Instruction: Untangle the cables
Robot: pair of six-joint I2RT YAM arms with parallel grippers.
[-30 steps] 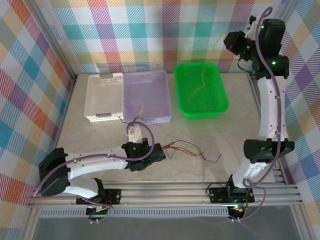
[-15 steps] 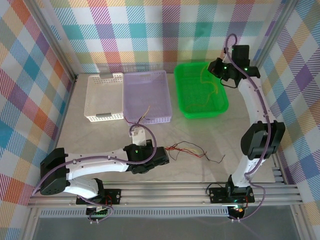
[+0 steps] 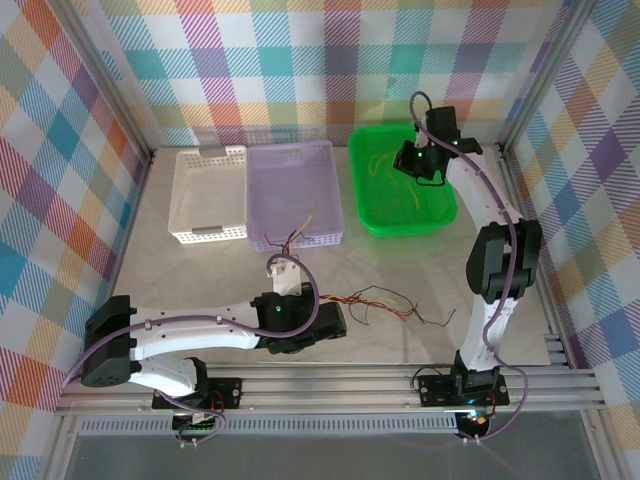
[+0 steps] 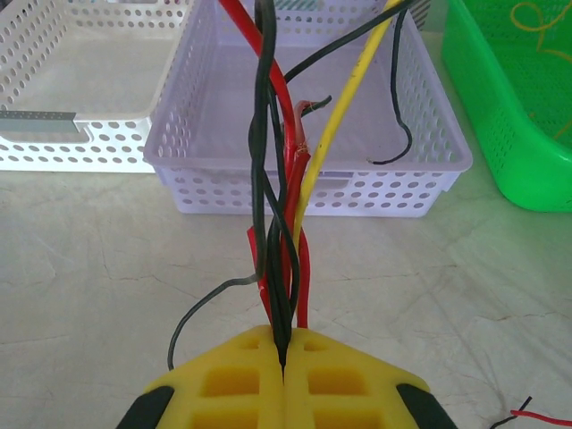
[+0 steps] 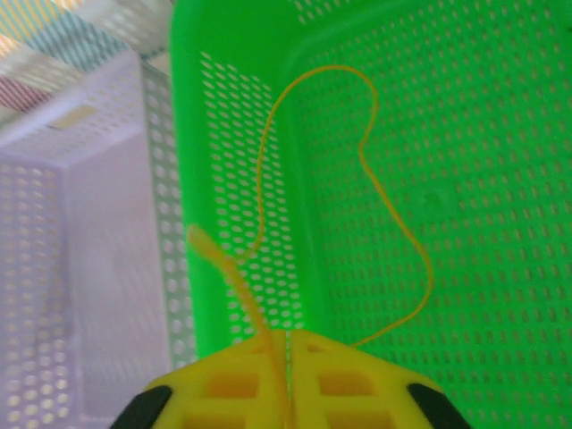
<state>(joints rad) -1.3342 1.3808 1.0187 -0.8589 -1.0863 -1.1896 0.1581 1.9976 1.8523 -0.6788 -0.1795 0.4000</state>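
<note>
**Operator:** What is standing near the cables [image 4: 279, 214]?
**Technician:** A white basket [image 4: 80, 154], lilac basket [image 4: 304, 192] and green basket [image 4: 500, 134] are sitting behind them on the surface [image 4: 107, 259].
**Operator:** Tool status?
**Technician:** The left tool [image 4: 284, 357] is clamping the bundle. The right tool [image 5: 284, 353] is pinching a yellow cable [image 5: 360, 154] over the green basket.

Colourful plaid walls [image 3: 250, 60] stand at 9, 12 and 3 o'clock around the pale, marble-like table [image 3: 190, 275].

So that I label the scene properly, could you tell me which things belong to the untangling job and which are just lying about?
In the job: tangled cables, left hand, yellow cable, right hand, green basket.
Lying about: lilac basket, white basket.
</note>
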